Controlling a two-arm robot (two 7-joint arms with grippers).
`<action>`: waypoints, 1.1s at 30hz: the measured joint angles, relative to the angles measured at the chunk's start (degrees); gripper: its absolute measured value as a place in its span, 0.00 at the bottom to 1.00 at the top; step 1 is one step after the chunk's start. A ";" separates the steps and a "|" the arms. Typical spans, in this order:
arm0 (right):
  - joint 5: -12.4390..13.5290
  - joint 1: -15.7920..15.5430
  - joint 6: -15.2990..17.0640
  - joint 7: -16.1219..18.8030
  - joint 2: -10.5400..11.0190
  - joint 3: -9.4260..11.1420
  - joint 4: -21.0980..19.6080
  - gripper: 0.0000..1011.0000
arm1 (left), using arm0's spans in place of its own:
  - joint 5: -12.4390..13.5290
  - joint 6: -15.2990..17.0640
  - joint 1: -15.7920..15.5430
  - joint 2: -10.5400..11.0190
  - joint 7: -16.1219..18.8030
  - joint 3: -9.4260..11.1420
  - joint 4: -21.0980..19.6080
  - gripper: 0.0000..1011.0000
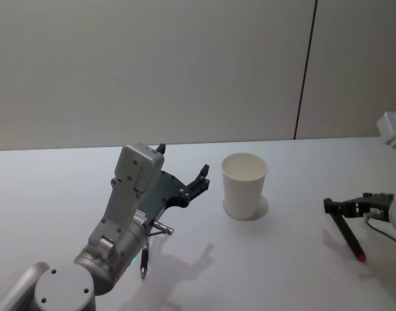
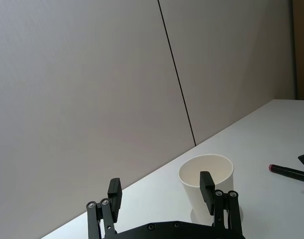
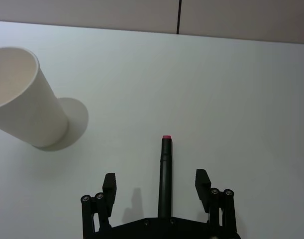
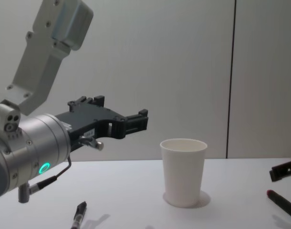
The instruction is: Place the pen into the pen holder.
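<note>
Pen (image 3: 165, 169): flat on the table (image 1: 295, 272), well right of the pen holder, red tip pointing away from the wrist.
Right gripper (image 3: 155, 175): low over the pen's back end, fingers spread wide either side, apparently clear of it.
Pen holder (image 1: 244, 188): upright white cup, seemingly empty, mid-table.
Left gripper (image 2: 160, 179): open, raised left of the pen holder.
Progress: early, judging by this; grasp, lift, carry and drop all left.
</note>
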 joint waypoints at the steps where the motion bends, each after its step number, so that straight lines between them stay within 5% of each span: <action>1: -0.09 0.16 0.21 0.00 -0.08 -0.03 0.26 0.99 | 0.00 0.00 0.00 0.00 0.00 0.00 0.00 0.99; 33: -4.25 6.35 5.62 3.78 -2.25 -1.12 10.56 0.99 | 0.00 0.00 0.00 0.00 0.00 0.00 0.00 0.99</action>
